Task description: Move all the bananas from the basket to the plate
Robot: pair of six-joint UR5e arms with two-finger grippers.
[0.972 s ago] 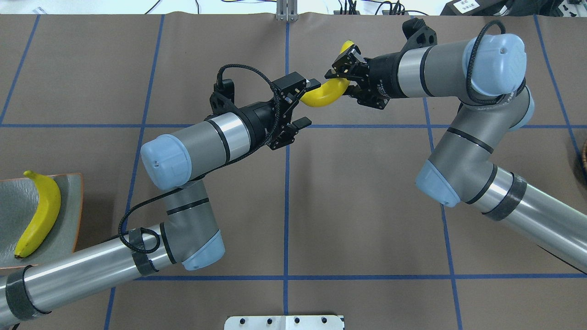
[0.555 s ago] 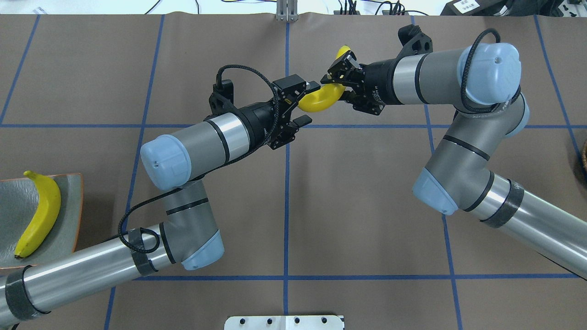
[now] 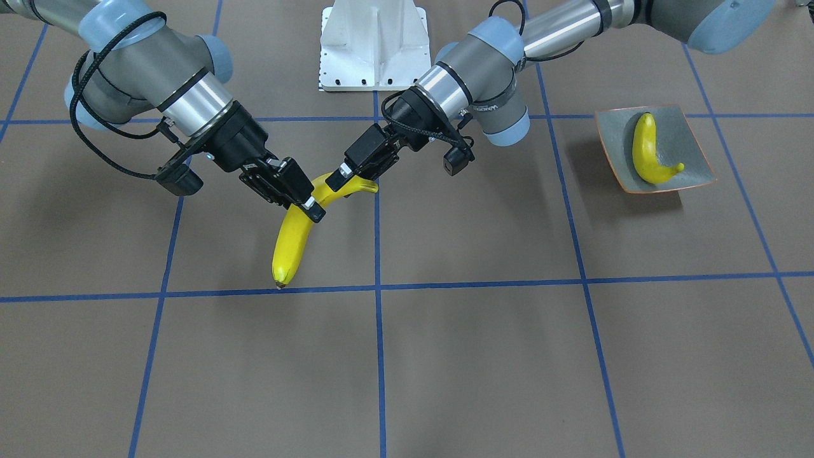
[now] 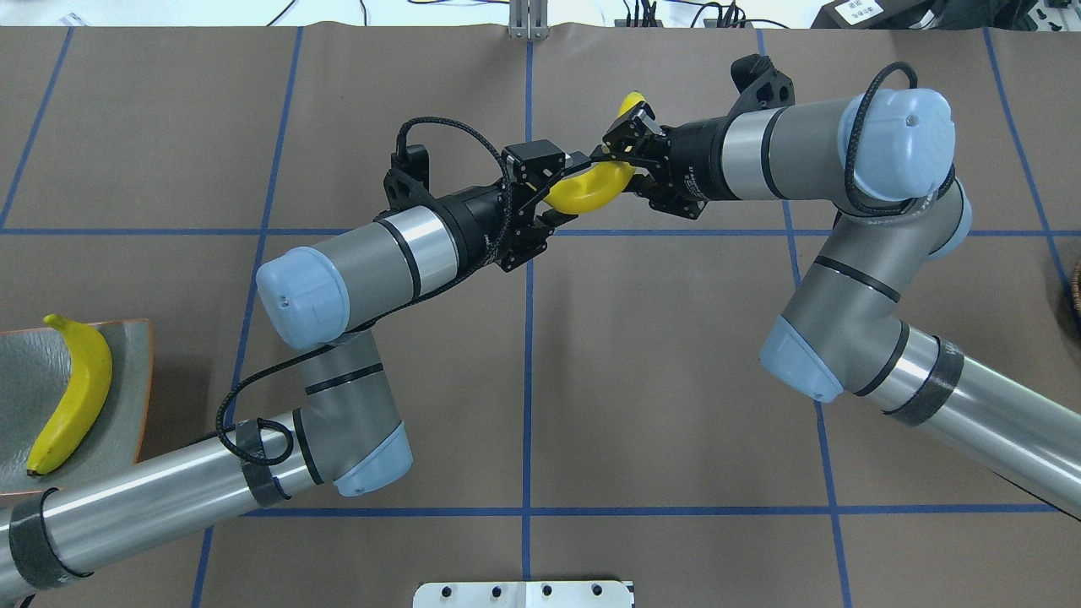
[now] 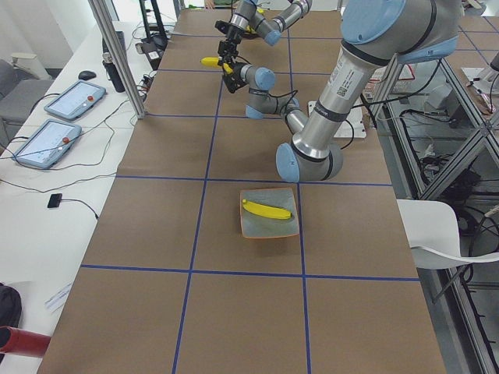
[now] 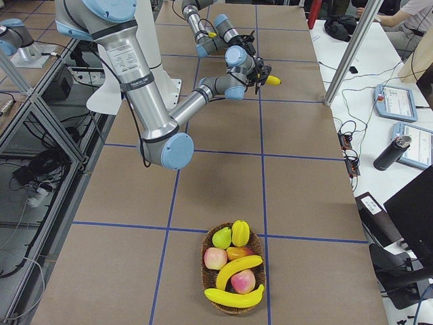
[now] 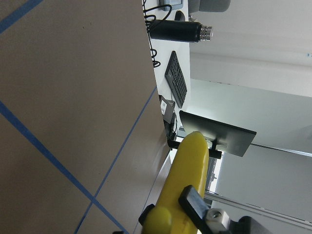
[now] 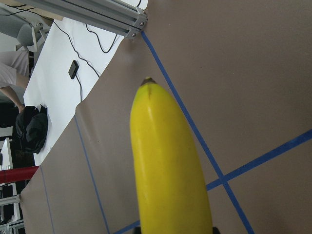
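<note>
Handover under way in mid-air over the far middle of the brown paper-covered table [image 4: 676, 380]. I see the right gripper [image 3: 310, 207] pinching a curved yellow banana [image 3: 289, 248] about its middle, dark tip hanging down, held off the table as far as I can judge. The left gripper [image 3: 346, 173] sits at the stem end with a finger on either side of the fruit; I cannot tell whether they press on it or stand slightly spread. Tally: one other banana [image 3: 647, 152] lies in the small square grey-green plate with a thin orange rim [image 3: 693, 143], well apart on the left arm's side. The woven wicker basket [image 6: 204, 265] at the right end holds two more bananas [image 6: 238, 269] among apples and other fruit. My read: one delivered, one in transit, two to fetch. The left grip wants confirming before the right lets go, or the fruit may drop.
</note>
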